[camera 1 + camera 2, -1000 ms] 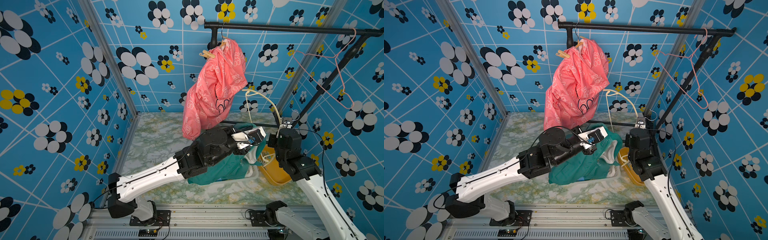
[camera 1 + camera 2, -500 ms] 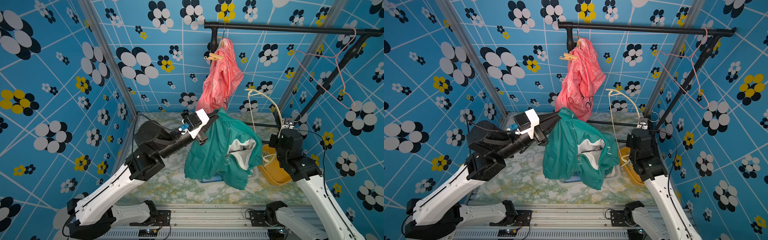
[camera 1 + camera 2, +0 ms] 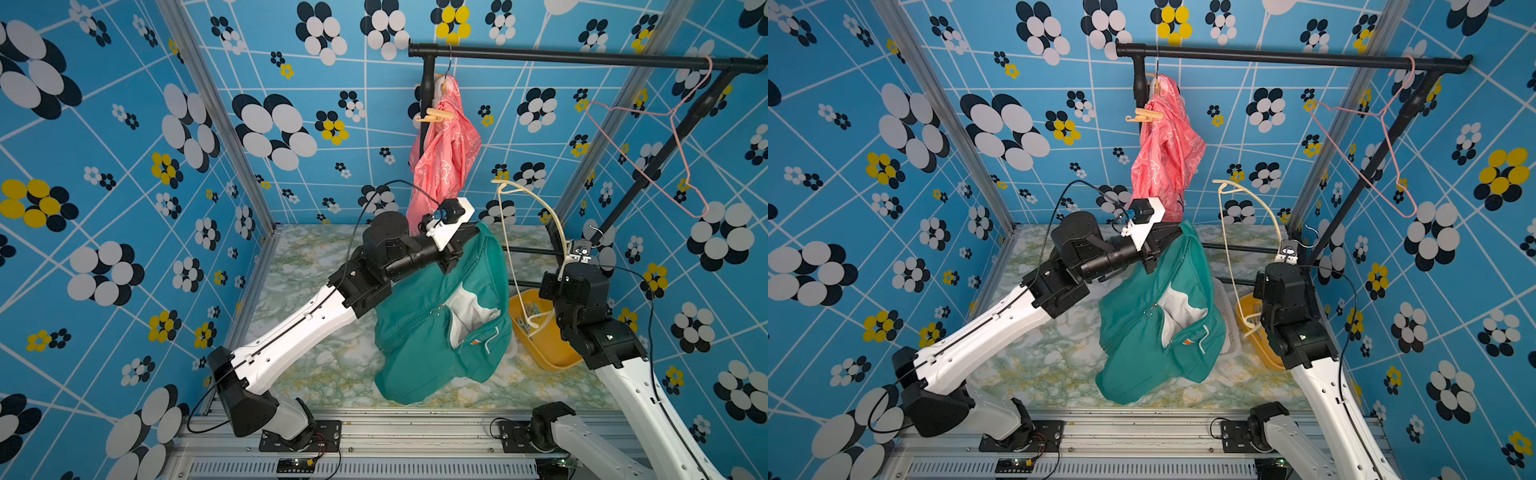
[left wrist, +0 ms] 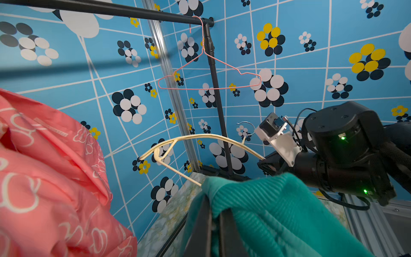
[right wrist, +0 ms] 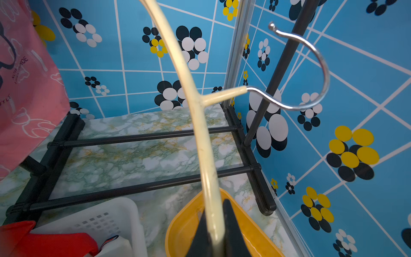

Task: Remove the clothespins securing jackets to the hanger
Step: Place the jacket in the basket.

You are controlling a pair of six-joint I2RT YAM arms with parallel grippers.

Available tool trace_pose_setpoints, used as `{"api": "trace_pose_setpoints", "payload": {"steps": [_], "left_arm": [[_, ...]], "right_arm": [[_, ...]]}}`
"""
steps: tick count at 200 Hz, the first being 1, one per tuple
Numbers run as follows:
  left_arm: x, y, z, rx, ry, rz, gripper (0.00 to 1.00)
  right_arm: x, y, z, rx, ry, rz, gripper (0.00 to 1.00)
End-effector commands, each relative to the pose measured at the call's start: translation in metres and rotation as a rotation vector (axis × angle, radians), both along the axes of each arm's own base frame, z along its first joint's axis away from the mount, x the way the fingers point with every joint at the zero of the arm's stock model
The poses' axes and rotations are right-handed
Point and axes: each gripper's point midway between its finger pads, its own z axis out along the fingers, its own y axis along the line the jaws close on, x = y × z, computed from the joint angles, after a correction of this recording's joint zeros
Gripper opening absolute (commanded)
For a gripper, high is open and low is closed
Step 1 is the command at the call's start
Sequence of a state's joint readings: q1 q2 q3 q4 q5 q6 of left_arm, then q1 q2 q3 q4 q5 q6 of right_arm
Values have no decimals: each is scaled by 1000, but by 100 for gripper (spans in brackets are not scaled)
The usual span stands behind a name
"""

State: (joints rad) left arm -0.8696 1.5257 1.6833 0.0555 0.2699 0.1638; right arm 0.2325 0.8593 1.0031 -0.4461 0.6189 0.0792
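Step in hand: teal jacket [image 3: 440,328] and cream hanger [image 5: 201,124] hang apart, each in its own grip; judged a put-away stage between pins.
Left end effector [image 4: 214,211]: clenched on a fold of the teal jacket, which dangles above the centre of the bench [image 3: 332,374].
Right end effector [image 5: 214,227]: clenched on the hanger's arm, over yellow tray [image 5: 182,220] at 4 o'clock; hook free of rail [image 3: 582,56].
Clothespins [image 3: 432,116]: tan, clipped at the shoulder of pink jacket [image 3: 446,153], which hangs at 12 o'clock; count there unclear.
White basket [image 5: 106,218]: just beside the tray, red-trimmed garment [image 5: 44,242] inside.
Next move, judged: let go of jacket but keep hold of hanger, then reach high toward 12 o'clock. Squeeze the pin tails squarely, since the pink jacket may swing on its hook.
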Motion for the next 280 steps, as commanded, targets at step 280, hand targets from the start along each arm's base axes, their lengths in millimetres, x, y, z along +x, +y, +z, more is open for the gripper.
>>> {"api": "trace_pose_setpoints", "payload": {"steps": [280], "left_arm": [[-2, 27, -87, 110, 179, -12, 0]], "right_arm": [[-12, -19, 14, 6, -61, -112, 0]]}}
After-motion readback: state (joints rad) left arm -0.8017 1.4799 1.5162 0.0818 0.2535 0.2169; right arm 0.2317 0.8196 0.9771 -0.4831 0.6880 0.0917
